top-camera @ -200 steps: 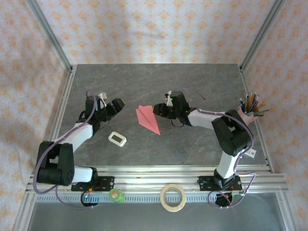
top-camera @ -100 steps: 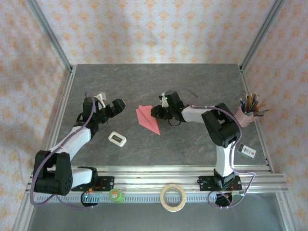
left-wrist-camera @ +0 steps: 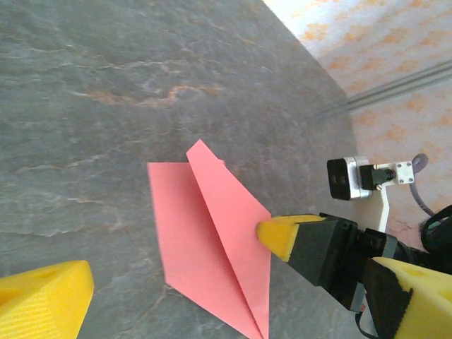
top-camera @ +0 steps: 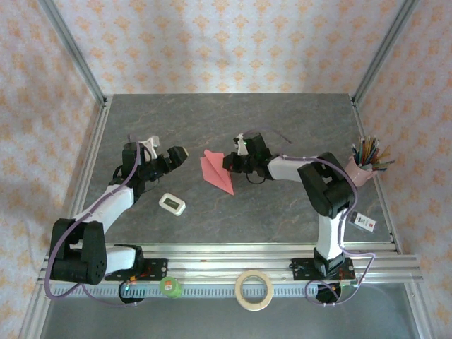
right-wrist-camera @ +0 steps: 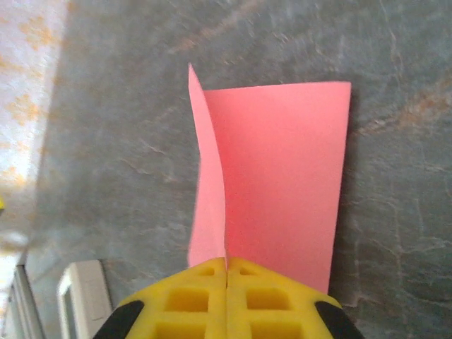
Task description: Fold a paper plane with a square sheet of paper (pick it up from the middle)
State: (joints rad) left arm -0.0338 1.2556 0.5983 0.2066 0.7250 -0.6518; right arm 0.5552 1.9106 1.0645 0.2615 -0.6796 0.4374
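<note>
Paper plane (top-camera: 216, 174) is lying flat mid-desk (top-camera: 282, 127); right gripper (right-wrist-camera: 226, 279) is sitting at its right edge, jaws clenching the raised centre fold; left gripper (top-camera: 169, 154) is hovering left of it, jaws released, apart from the paper.

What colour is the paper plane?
The paper plane is pink-red, clearest in the left wrist view.
</note>
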